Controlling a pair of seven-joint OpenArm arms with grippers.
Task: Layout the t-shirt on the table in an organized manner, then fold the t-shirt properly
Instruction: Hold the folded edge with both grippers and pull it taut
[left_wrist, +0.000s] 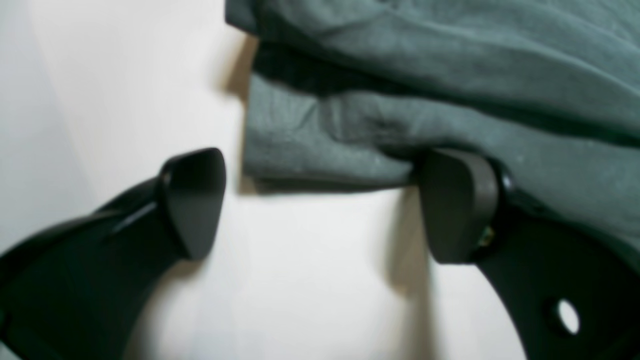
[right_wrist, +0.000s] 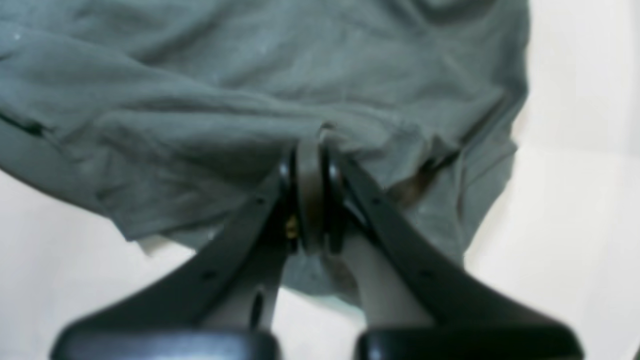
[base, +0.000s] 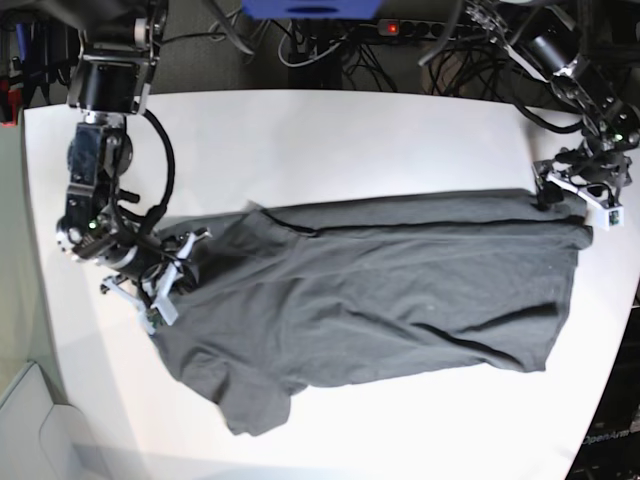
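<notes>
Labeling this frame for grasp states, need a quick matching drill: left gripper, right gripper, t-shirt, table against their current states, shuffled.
Things:
1. left gripper
2. right gripper
3. t-shirt
4. table

States:
A. white, bare along the far side
B. shut on a pinch of cloth
C. dark grey, spread out wrinkled
D. open, one finger against the cloth edge

Pairs: 1-D, 2-B, 3-C, 4-A

backdrop: dark floor | cables (base: 300, 45) tangled along far edge | power strip (base: 420, 28), red light lit
</notes>
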